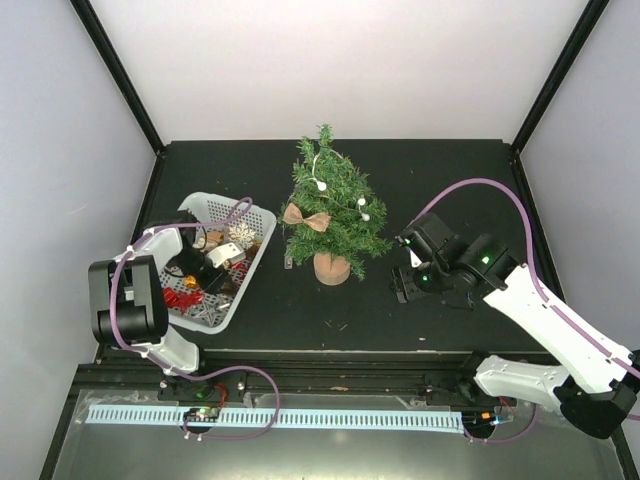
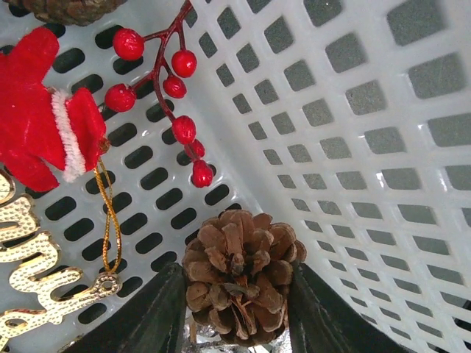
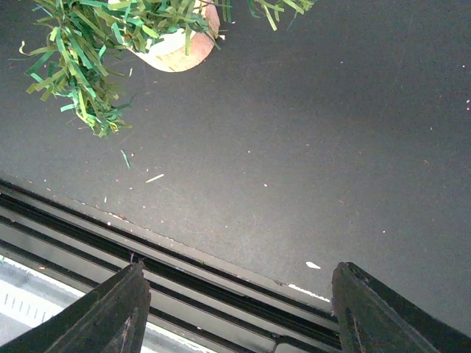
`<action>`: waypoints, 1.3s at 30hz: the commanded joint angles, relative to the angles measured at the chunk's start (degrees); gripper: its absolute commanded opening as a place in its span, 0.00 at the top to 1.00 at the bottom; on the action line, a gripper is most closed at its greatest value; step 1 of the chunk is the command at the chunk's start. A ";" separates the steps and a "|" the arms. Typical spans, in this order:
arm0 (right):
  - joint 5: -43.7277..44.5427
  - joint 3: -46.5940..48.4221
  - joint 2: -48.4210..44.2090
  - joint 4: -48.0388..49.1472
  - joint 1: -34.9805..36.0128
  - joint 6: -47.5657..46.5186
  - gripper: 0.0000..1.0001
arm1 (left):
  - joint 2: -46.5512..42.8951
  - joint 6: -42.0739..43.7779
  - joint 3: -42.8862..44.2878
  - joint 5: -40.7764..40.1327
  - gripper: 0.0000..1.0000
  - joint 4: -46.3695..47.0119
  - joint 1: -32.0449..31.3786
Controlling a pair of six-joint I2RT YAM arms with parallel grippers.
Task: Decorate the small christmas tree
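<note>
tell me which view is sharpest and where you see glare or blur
left wrist: sharpest, crisp on the pine cone and red berries, faint sheen on the white basket wall; right wrist: the small christmas tree's needles look bright and a bit soft, table evenly lit; top external: soft even light, no hard shadows

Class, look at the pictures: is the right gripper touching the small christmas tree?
Apart. The top external view shows bare black table between the right gripper and the small christmas tree.
</note>
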 commanded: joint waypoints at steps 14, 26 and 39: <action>1.74 1.00 -0.78 0.05 -0.25 1.00 0.32 | -1.93 1.25 4.79 0.32 0.74 -3.28 1.27; 4.83 2.74 -1.45 -1.19 -0.28 -0.39 0.32 | -5.20 1.27 21.94 5.86 0.73 -17.48 3.82; 0.47 11.70 -3.61 -0.17 -0.18 -5.43 0.33 | -8.44 -4.54 44.61 21.17 0.73 -32.57 -2.55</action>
